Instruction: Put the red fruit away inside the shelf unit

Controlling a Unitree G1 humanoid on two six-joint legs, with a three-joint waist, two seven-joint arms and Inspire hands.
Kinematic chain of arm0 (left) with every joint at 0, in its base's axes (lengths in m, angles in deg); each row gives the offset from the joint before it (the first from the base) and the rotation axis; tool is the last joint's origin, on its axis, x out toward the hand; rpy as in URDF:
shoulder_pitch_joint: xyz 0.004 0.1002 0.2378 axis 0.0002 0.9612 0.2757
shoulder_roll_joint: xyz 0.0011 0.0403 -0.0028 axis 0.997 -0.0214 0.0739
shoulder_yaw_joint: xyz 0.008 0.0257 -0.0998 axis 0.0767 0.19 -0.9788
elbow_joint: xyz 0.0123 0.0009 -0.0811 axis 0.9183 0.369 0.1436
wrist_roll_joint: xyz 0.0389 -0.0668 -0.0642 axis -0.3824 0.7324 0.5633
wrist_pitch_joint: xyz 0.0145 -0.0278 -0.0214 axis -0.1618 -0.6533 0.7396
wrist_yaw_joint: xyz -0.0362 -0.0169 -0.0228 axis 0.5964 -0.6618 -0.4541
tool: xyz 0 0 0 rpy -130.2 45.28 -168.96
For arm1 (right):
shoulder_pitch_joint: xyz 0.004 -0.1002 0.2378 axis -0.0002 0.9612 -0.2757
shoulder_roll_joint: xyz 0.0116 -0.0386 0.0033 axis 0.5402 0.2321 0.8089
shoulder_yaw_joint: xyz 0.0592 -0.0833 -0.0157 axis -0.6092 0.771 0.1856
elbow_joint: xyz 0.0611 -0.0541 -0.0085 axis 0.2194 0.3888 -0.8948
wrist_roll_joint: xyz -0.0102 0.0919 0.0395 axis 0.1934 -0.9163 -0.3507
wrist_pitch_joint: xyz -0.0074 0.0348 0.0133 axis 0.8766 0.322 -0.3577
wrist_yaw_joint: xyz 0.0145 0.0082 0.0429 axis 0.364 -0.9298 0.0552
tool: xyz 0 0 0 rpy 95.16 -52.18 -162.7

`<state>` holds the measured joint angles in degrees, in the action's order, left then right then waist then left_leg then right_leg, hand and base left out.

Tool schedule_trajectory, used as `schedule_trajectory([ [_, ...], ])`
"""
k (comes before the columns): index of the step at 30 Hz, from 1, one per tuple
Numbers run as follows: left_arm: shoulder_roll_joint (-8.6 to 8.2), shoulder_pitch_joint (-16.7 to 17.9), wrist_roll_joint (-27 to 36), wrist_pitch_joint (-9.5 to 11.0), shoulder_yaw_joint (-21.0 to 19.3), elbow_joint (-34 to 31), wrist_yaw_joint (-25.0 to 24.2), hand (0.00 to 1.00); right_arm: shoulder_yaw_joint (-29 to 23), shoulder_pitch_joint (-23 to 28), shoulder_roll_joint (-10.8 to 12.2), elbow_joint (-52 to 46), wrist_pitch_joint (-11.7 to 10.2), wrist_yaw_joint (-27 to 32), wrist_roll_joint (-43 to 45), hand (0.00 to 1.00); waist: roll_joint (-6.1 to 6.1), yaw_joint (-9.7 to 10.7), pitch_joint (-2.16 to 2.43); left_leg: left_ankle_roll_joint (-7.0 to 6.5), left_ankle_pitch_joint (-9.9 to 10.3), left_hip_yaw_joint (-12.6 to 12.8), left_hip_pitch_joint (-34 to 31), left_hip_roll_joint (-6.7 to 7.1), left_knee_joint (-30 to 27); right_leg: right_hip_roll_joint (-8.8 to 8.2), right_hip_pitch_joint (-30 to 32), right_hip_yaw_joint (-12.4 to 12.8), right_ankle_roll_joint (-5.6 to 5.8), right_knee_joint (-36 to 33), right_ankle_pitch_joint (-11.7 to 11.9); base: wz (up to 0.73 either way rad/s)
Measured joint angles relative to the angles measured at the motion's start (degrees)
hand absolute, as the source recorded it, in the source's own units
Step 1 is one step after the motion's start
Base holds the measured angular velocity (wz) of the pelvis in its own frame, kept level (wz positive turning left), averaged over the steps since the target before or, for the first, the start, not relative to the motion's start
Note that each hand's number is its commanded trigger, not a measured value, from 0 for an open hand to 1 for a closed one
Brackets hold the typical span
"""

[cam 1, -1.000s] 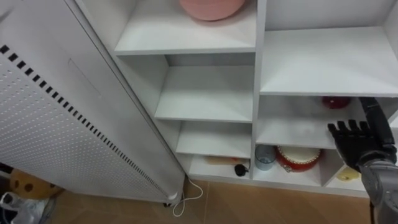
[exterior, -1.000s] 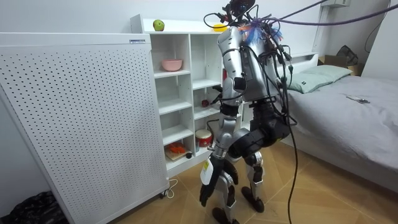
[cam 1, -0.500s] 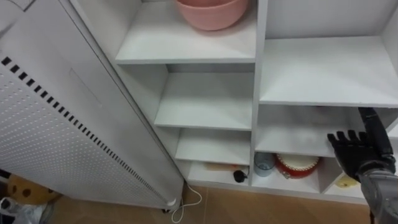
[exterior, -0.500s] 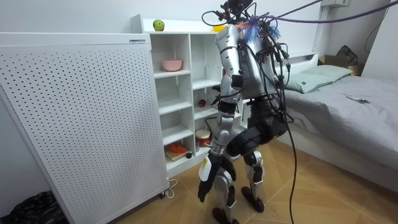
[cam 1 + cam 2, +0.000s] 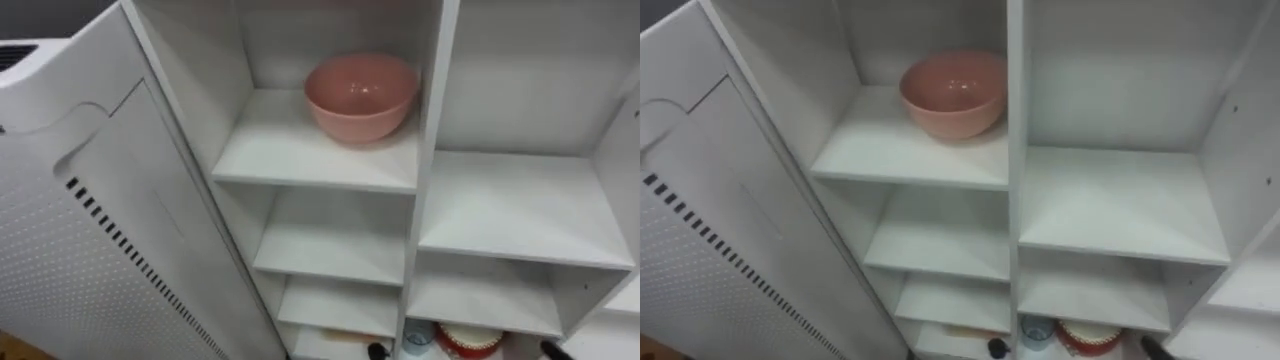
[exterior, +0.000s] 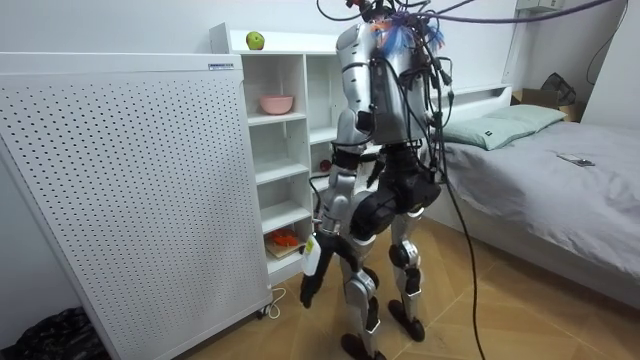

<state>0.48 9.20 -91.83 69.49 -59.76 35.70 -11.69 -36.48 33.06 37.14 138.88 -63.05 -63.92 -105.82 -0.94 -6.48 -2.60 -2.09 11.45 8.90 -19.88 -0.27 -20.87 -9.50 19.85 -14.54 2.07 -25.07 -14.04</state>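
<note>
A green apple (image 6: 255, 40) lies on top of the white closet (image 6: 300, 45). Red fruit-like things (image 6: 284, 240) rest on a low shelf. I stand facing the open shelves. My left hand (image 6: 308, 285) hangs low before the bottom shelves, fingers straight and holding nothing. My right hand's dark tip (image 5: 556, 350) shows at the bottom edge of the eye views. A pink bowl (image 5: 362, 92) sits on an upper left shelf (image 5: 320, 165). The shelf to its right (image 5: 520, 210) is bare.
A tall white perforated panel (image 5: 90, 250) stands close on the left of the closet. A cup (image 5: 417, 342) and a red-and-white container (image 5: 470, 345) sit in the bottom right compartment. A bed (image 6: 560, 190) stands behind me on the room view's right.
The eye views have swung upward as I straightened from a bent stance and shifted toward the room view's left. My right hand has dropped to the bottom edge of the eye views.
</note>
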Motion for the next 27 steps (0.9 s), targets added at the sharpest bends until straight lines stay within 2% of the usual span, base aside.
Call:
schedule_trajectory([
  [1,0.1,-0.1,0.0,0.2,-0.5,0.0,0.1,0.0,0.7,0.8,0.0,0.0,0.0,-0.3,2.4,0.0,0.39,0.2,0.03,0.0,0.0,0.3,0.9,0.02,0.4,0.03,-0.8,0.0,0.06,0.4,0.0,-0.11],
  [2,0.32,0.0,0.1,0.5,-1.3,0.0,0.8,0.0,2.8,2.6,0.1,0.0,0.0,-0.8,7.2,0.0,1.34,0.4,0.12,0.0,0.0,0.3,2.9,-0.03,1.2,0.15,-2.6,0.0,0.07,0.9,0.0,-0.1],
  [4,0.62,0.0,-1.5,1.4,-3.0,0.0,1.4,0.0,5.5,6.8,0.4,-0.4,-0.2,-1.9,13.9,0.0,2.75,0.9,0.8,0.02,0.0,0.3,5.6,-0.21,1.8,1.1,-6.5,-0.2,0.43,4.1,0.4,-0.01],
  [5,0.81,0.0,-2.3,1.7,-3.8,0.0,1.9,0.0,7.1,9.5,0.9,-0.5,-0.1,-2.1,18.1,0.0,3.77,1.0,1.43,0.12,0.1,0.2,7.3,-0.3,2.3,1.6,-8.9,-0.7,0.44,5.9,0.8,0.11],
  [6,0.97,0.1,-2.3,1.9,-3.9,0.1,2.3,0.0,7.7,11.5,1.6,-0.5,-0.1,-2.3,22.0,0.0,4.5,1.6,1.72,0.25,0.1,0.0,8.9,-0.35,2.7,1.77,-11.2,-1.4,0.42,7.0,0.9,0.12],
  [8,0.79,0.5,-2.3,2.2,-4.0,0.2,2.4,0.0,7.6,14.1,2.2,-0.5,0.0,-2.7,27.4,0.0,5.12,2.1,1.89,0.85,0.6,0.2,11.8,-0.56,3.4,2.26,-14.4,-1.3,0.61,8.7,1.1,-0.01],
  [9,0.73,0.9,-2.4,2.5,-4.0,0.0,2.4,0.0,7.7,15.3,2.4,-0.7,0.0,-3.1,30.5,0.0,5.09,2.4,1.93,1.47,1.0,0.2,13.1,-0.89,3.5,2.78,-16.1,-1.4,0.61,9.8,1.4,-0.11],
  [12,0.74,1.0,-2.8,2.8,-5.2,0.0,2.7,0.0,7.7,18.7,3.6,-2.1,-0.1,-3.1,35.1,0.0,5.23,3.2,1.95,1.84,1.3,0.2,15.6,-1.2,4.6,3.53,-19.0,-1.4,0.54,11.5,1.8,0.0],
  [15,0.63,2.9,-5.7,3.4,-9.1,0.0,3.4,0.0,7.5,21.5,5.5,-2.7,-0.1,-3.6,39.1,0.0,4.97,3.2,1.93,2.3,1.6,0.2,19.5,-1.64,7.3,4.38,-22.0,-1.4,0.35,12.9,2.0,-0.06],
  [17,0.64,4.0,-6.3,3.2,-10.6,0.1,3.6,0.0,7.5,22.9,7.1,-2.7,-0.1,-3.7,40.9,0.0,4.78,3.2,2.24,2.51,1.8,0.3,20.8,-1.95,7.8,4.82,-23.6,-1.3,0.27,13.7,2.3,-0.05],
  [19,0.38,5.0,-6.5,2.9,-11.3,0.5,3.6,0.0,7.5,24.0,8.3,-2.7,-0.1,-4.2,42.0,0.0,4.25,3.2,2.36,2.6,1.8,0.3,22.0,-2.01,8.2,4.94,-24.8,-1.2,0.27,13.9,2.3,-0.02],
  [20,0.18,5.0,-6.7,2.8,-11.4,1.4,3.6,0.0,7.5,24.4,8.7,-2.6,-0.2,-4.2,42.3,0.0,3.95,3.2,2.44,2.61,1.8,0.2,22.6,-1.95,8.4,4.98,-25.5,-1.2,0.27,14.5,2.3,0.0],
  [23,-0.71,4.9,-6.7,2.8,-12.6,2.4,3.6,0.0,7.5,25.1,9.6,-1.9,-0.5,-4.5,42.2,0.0,2.96,3.2,2.31,2.62,1.8,0.2,23.9,-1.93,8.7,5.03,-26.8,-1.2,0.29,14.5,2.3,0.01],
  [27,-2.18,5.1,-6.7,2.5,-13.4,2.5,3.6,0.0,7.6,26.9,11.3,-2.0,-0.7,-5.0,42.3,0.0,2.5,3.3,2.5,2.71,1.8,0.3,24.7,-1.94,9.2,5.15,-27.4,-1.0,0.29,14.7,2.3,0.0],
])
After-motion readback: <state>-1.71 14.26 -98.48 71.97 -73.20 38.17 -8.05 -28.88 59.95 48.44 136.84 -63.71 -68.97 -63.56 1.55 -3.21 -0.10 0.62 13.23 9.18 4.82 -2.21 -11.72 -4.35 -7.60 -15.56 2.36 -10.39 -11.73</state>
